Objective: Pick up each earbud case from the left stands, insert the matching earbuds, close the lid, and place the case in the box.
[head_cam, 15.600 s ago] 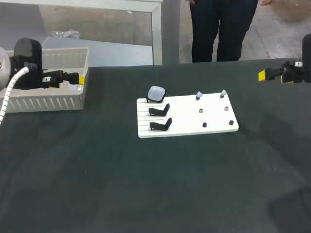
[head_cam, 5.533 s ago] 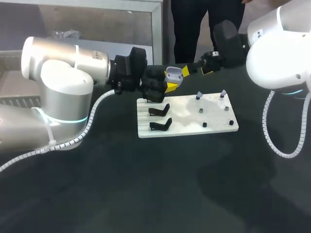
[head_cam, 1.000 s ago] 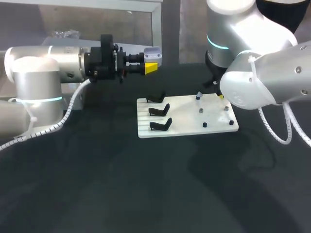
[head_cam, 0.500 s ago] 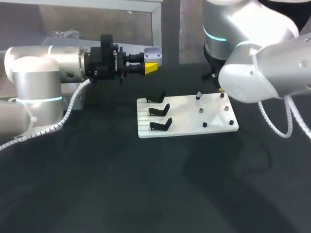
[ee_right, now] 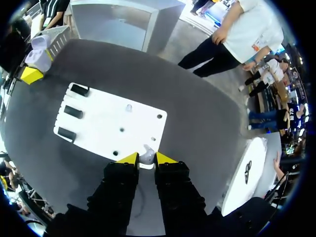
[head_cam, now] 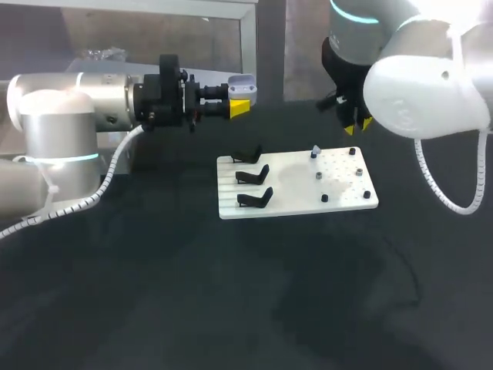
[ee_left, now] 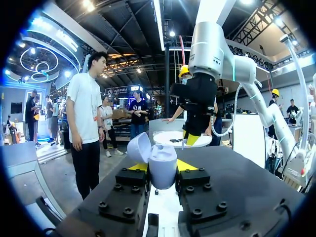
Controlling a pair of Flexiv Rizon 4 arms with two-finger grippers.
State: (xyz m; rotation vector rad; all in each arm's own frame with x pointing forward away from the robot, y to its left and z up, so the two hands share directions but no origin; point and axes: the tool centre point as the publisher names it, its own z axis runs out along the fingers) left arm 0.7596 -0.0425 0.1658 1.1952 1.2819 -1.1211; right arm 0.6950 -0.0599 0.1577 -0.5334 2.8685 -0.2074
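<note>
Black cloth covers the bench [head_cam: 231, 308], and around its middle lies a white board [head_cam: 296, 189]. Three black stands [head_cam: 254, 199] sit in a row along the board's 9 o'clock edge. Small pegs [head_cam: 325, 198] dot the half toward 3 o'clock, and one at the 12 o'clock edge carries a pale second earbud [head_cam: 315, 152]. Beyond the board, at about 1 o'clock from it, the right end effector [head_cam: 357, 126] hangs in the air with its fingers pointing down. The right wrist view shows both yellow tips pressed against a small whitish earbud [ee_right: 146, 155], gripping it above the board's corner. At 11 o'clock from the board, the left end effector [head_cam: 238, 98] is held level above the bench. It is closed on the lavender-grey case [ee_left: 163, 168], which sits between its yellow tips with the lid open.
</note>
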